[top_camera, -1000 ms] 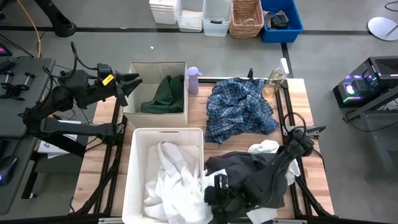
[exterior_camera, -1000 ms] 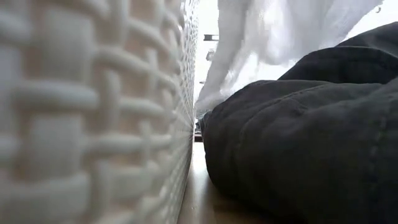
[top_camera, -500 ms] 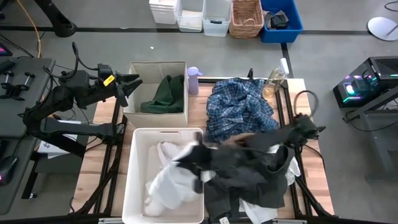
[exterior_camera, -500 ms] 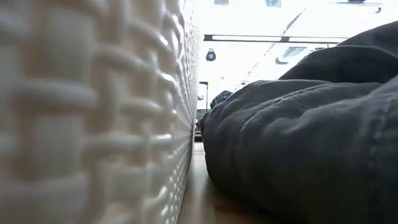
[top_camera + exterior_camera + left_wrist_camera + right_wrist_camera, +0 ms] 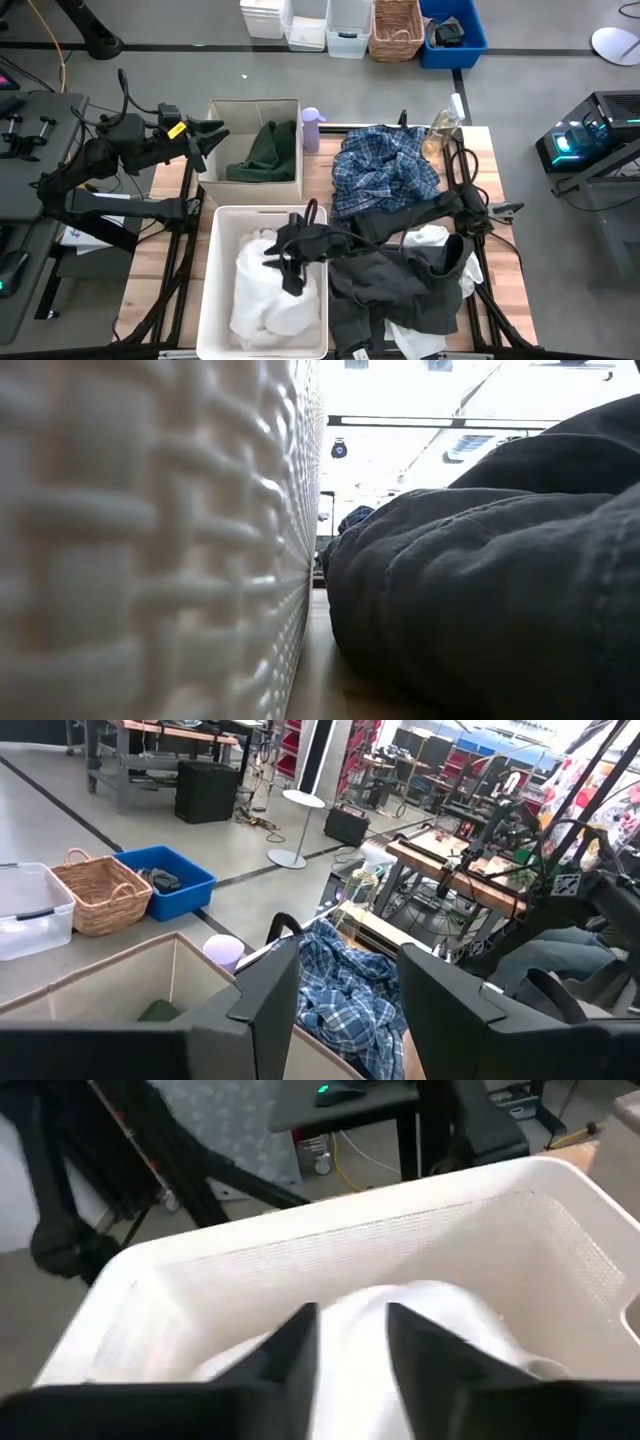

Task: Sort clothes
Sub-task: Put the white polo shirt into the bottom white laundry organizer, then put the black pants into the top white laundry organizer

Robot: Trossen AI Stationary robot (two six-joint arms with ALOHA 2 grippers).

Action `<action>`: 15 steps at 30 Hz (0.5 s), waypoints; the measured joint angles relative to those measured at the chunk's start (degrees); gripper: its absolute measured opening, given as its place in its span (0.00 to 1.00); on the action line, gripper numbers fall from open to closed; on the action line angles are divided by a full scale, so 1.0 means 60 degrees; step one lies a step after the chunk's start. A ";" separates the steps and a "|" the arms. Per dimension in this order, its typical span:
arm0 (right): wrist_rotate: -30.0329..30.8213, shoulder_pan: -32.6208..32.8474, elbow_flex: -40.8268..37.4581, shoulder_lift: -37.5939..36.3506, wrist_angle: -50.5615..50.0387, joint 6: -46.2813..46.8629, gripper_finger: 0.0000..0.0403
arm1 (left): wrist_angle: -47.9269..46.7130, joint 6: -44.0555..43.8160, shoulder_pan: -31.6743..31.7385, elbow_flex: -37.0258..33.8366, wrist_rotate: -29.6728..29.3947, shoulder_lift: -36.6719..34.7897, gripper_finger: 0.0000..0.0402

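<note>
High view showed the white garments [image 5: 262,300] heaped inside the white woven bin [image 5: 212,290] at the near left of the table, with the right gripper [image 5: 290,262] reaching over that bin, just above the heap. Its right wrist view showed the 2 dark fingers [image 5: 290,1342] parted with white cloth beyond them and nothing between them, so it looked open and empty.

Just beside the bin lay the dark grey garment [image 5: 400,290], with more white fabric [image 5: 432,240] showing at its far edge and under its near edge. Beyond it, the blue-and-white plaid garment [image 5: 385,175] was spread across the far right of the table. The dark green garment [image 5: 265,152] sat in the beige fabric bin [image 5: 215,140], next to a lilac bottle [image 5: 311,128].

The left gripper [image 5: 205,135] waited at the beige bin's outer side, fingers [image 5: 270,995] apart, holding nothing.

The step in hand appeared to be the drop of a white piece into the white bin. Next, the right arm would probably need to lift clear and go for another unsorted piece, likely the grey one nearest it.
</note>
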 joint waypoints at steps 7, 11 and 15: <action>0.0842 0.0392 0.0021 -0.1086 -0.1528 -0.0358 0.64 | -0.0117 0.0240 0.0000 0.0000 -0.0015 0.0001 0.40; 0.1530 0.0537 0.0033 -0.1865 -0.3753 0.0975 0.70 | -0.0424 0.0238 0.0000 0.0000 -0.0034 0.0021 0.40; 0.1614 0.1096 0.0029 -0.2322 -0.6349 0.2429 0.69 | -0.0800 0.0229 0.0000 0.0000 -0.0034 0.0134 0.40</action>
